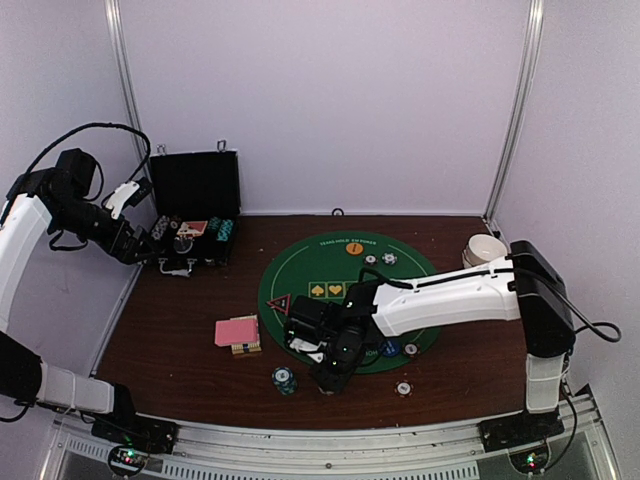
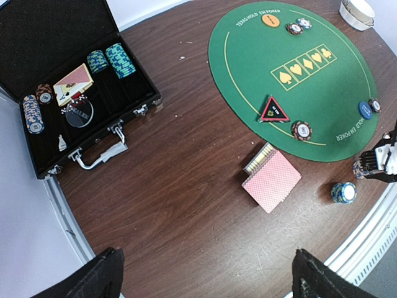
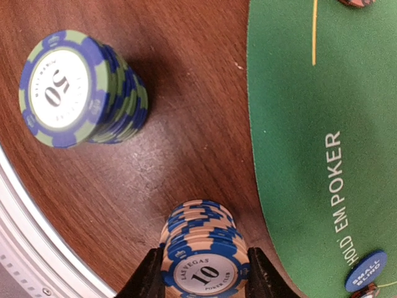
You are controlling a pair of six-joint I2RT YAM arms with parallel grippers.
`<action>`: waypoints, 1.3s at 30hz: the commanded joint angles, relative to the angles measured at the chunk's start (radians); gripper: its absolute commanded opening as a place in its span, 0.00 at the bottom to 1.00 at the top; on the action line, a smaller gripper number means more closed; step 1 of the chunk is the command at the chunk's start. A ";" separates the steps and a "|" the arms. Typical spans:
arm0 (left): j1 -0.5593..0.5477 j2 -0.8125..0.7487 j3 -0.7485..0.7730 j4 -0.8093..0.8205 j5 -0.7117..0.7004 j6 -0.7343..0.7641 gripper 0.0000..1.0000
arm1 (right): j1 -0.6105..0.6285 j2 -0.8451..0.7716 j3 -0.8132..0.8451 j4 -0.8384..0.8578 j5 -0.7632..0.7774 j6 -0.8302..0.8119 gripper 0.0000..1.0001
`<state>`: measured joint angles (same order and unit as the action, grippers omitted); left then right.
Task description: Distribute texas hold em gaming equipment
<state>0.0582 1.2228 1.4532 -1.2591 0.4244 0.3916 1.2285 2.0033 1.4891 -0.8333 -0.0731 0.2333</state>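
The green mat (image 2: 248,68) is partly set, teal chips (image 2: 120,59) wait in the case (image 2: 37,37); the right gripper (image 3: 205,276) has its jaws clamped on a chip stack (image 3: 201,239), the left gripper (image 2: 208,273) has its jaws wide and empty.

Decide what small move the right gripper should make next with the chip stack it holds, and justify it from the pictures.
Probably lower slightly and open the fingers. The right gripper clamps the 10-chip stack upright over the wood table, just off the green mat and apart from the 50-chip stack; whether its base already touches is unclear.
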 commanded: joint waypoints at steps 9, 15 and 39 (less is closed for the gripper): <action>0.006 -0.006 0.003 0.000 0.008 0.007 0.98 | -0.031 -0.051 0.204 -0.119 0.054 -0.033 0.28; 0.006 -0.005 -0.003 0.000 0.008 0.007 0.97 | -0.104 0.033 0.284 -0.084 0.062 -0.033 0.21; 0.006 0.000 0.001 0.006 0.010 0.009 0.98 | -0.203 0.302 0.393 0.035 0.014 -0.006 0.29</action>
<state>0.0582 1.2228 1.4528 -1.2591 0.4248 0.3916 1.0271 2.2883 1.8603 -0.8169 -0.0525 0.2131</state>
